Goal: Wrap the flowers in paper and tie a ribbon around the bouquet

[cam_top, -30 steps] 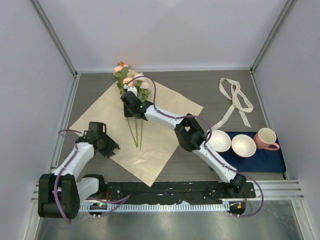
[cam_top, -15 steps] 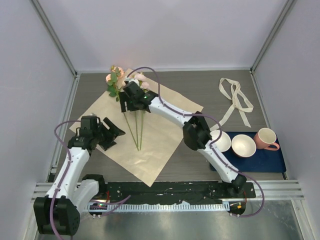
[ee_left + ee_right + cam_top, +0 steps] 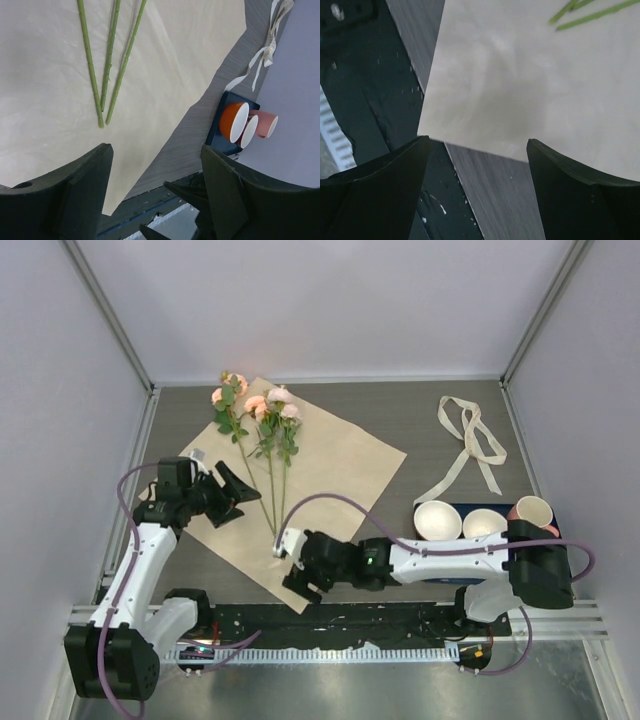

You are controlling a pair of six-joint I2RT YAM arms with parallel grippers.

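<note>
Note flowers point(image 3: 262, 440) lying on paper point(image 3: 340, 465), tan face up, stem ends toward its near corner. Find left end effector point(image 3: 238, 498) spread, just left of stem ends; right end effector point(image 3: 290, 565) spread over paper's near corner.

The grey wood-grain worktop point(image 3: 400, 410) carries a large pale tan sheet of paper point(image 3: 330, 465) laid cornerwise at centre-left. A long cream-white fabric ribbon point(image 3: 470, 445) lies loosely looped at the far right. A dark blue rectangular mat point(image 3: 216, 142) sits near the right edge.
</note>
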